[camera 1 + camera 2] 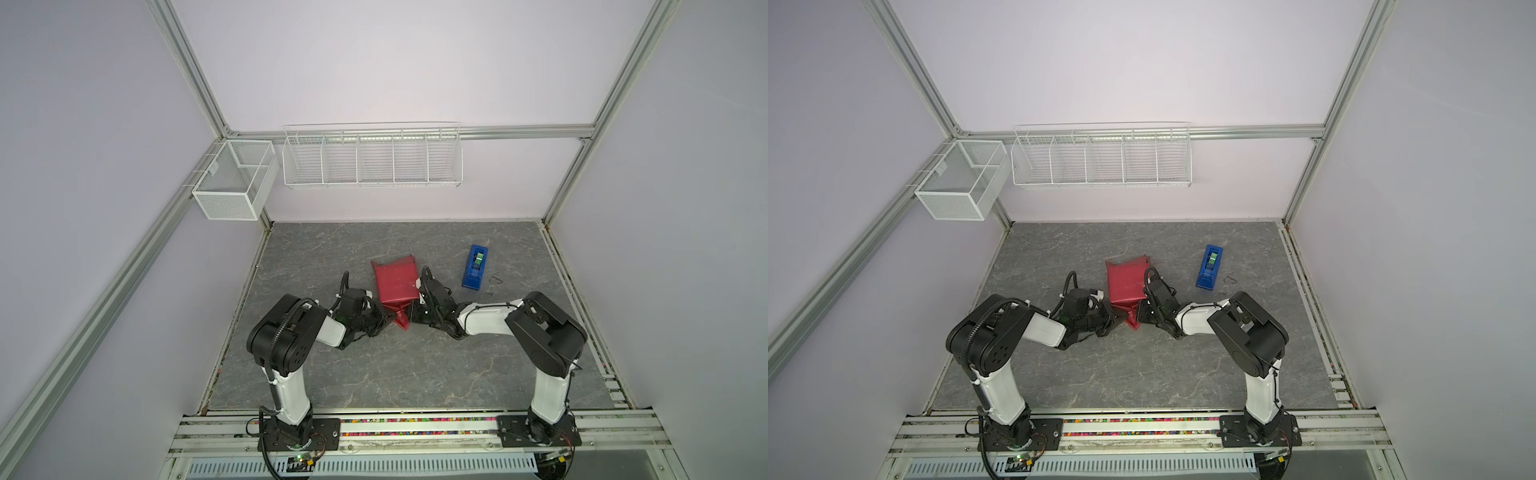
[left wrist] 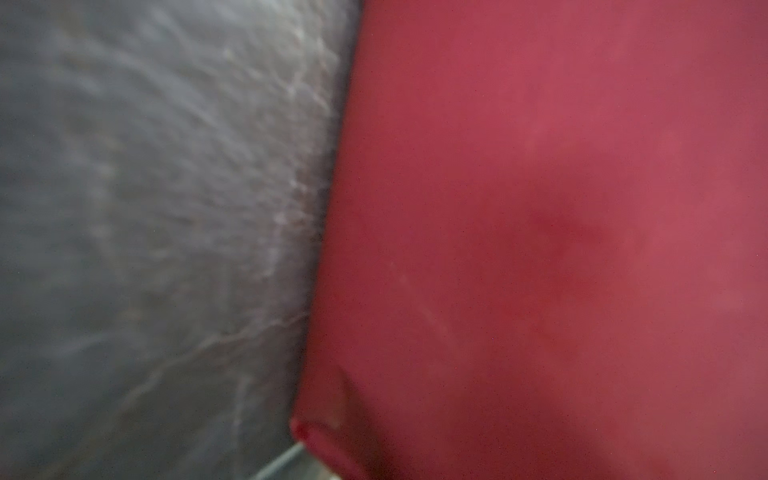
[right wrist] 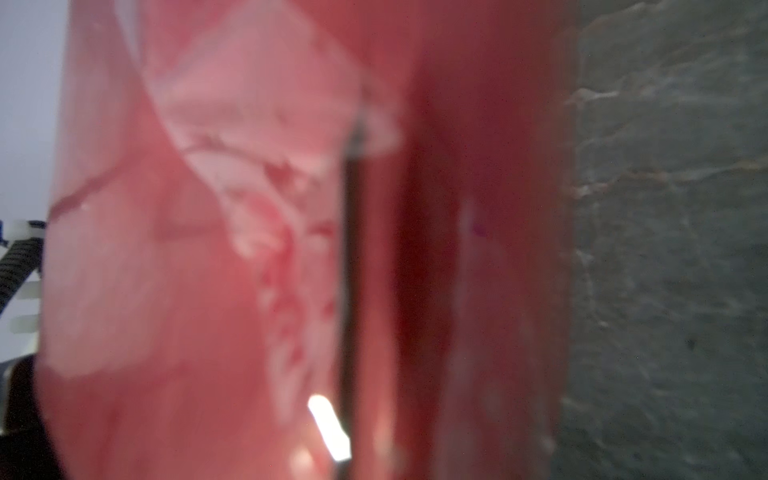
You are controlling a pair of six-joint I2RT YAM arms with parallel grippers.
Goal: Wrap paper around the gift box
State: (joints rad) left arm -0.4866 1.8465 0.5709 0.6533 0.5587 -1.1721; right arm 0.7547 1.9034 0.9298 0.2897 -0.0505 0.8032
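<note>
Wire rack (image 1: 372, 181) and mesh basket (image 1: 226, 205) on the walls show only bare wire; the paper (image 1: 395, 282) sits mid-table (image 1: 374, 365) folded into a boxy parcel, gift box not visible in any view. Left gripper (image 1: 386, 319) closed tight at the parcel's near flap, pinch unconfirmable; right gripper (image 1: 415, 311) against that flap's other side, gap unreadable. Right wrist view alone shows a dark slit (image 3: 348, 291) between folds; top views alone show the tape dispenser (image 1: 475, 267).

The tape dispenser (image 1: 475, 267) lies on the table (image 1: 332, 374), right of the paper (image 1: 395, 278).
</note>
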